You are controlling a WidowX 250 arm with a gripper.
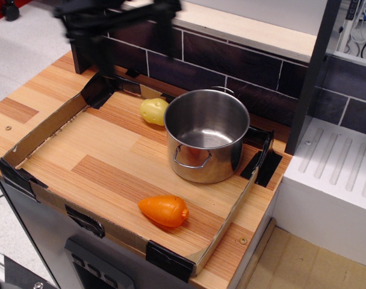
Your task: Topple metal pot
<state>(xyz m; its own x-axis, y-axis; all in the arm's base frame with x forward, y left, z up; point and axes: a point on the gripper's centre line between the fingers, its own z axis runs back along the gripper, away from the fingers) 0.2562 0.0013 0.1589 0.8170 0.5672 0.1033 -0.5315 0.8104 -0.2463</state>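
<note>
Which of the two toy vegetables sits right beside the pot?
The yellow potato, tucked against the metal pot on its far left side. The orange carrot lies apart, near the tray's front edge.

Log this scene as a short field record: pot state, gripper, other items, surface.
pot: metal pot upright, empty, not yet toppled
pot position: back right of the cardboard-edged tray
gripper: gripper blurred at the top left, apart from the pot; fingers' state unclear
yellow toy: potato-like piece just left of the pot, near the back edge
orange toy: carrot-like piece in front of the pot, near the tray's front edge
surface: wooden counter against a dark tiled wall
</note>
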